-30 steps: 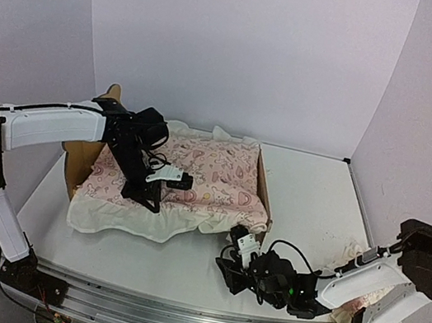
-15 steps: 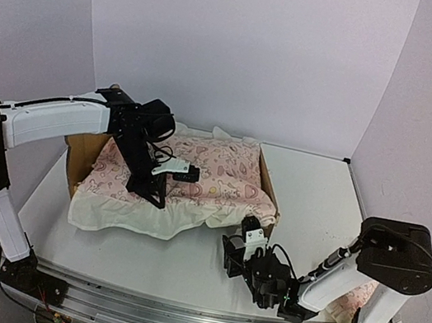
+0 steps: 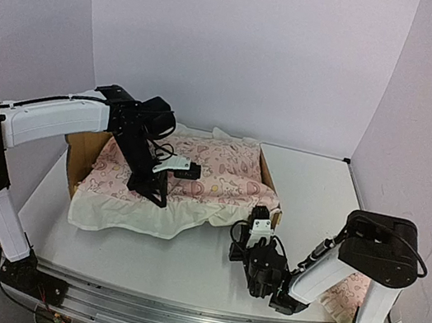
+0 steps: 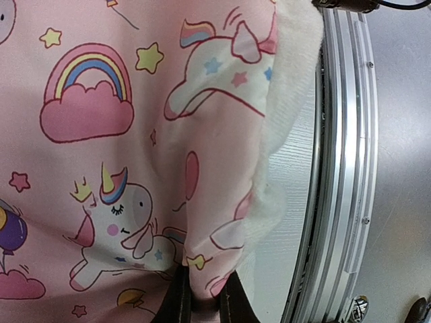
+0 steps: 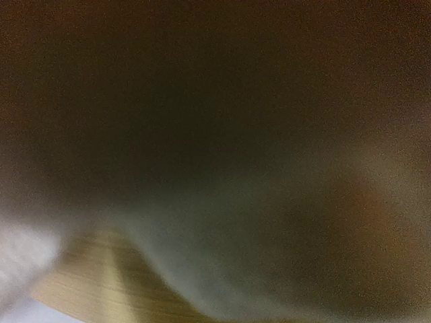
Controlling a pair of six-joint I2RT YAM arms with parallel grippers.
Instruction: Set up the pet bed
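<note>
Left claw pinches the pink cover over the pet bed.
The left claw is clamped tight on a fold of the pink cover, with the pet bed beneath it on the tabletop. The right claw sits just beside the bed's near corner. Its own view is blurred, so I cannot tell its opening.

Your left arm and right arm have black bases on the silver rail; above it, white shells, black joints, thin looping black cables and dark fingers.
</note>
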